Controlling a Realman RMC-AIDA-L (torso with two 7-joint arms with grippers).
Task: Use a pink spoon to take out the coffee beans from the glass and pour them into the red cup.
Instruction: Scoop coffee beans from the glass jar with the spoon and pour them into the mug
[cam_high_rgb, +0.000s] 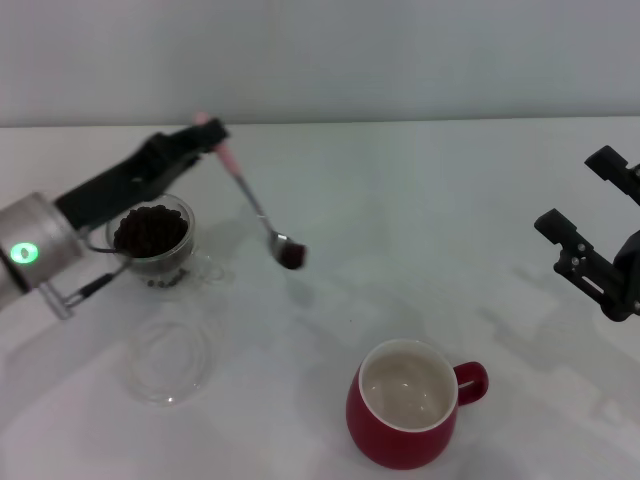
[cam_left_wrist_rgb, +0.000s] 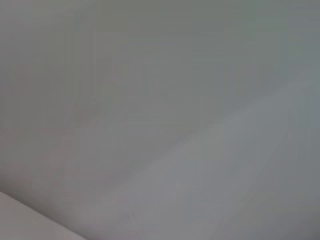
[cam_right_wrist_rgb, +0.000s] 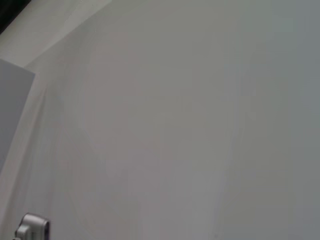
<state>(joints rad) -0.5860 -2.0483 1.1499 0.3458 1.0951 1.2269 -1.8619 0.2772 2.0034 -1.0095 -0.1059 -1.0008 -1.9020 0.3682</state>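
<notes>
Pink spoon (cam_high_rgb: 256, 214), clamped by the left gripper (cam_high_rgb: 212, 133), carries coffee beans (cam_high_rgb: 291, 257) midway from the glass (cam_high_rgb: 155, 241) toward the empty red cup (cam_high_rgb: 405, 402) at five o'clock; right gripper (cam_high_rgb: 590, 235) idles open.

— What stands behind the work?
— A plain pale grey wall (cam_high_rgb: 320, 60), meeting the white table (cam_high_rgb: 420, 210) along a straight edge (soft shadows lie on it).
— And the light?
— Even, diffuse, with faint glare on the tabletop.
</notes>
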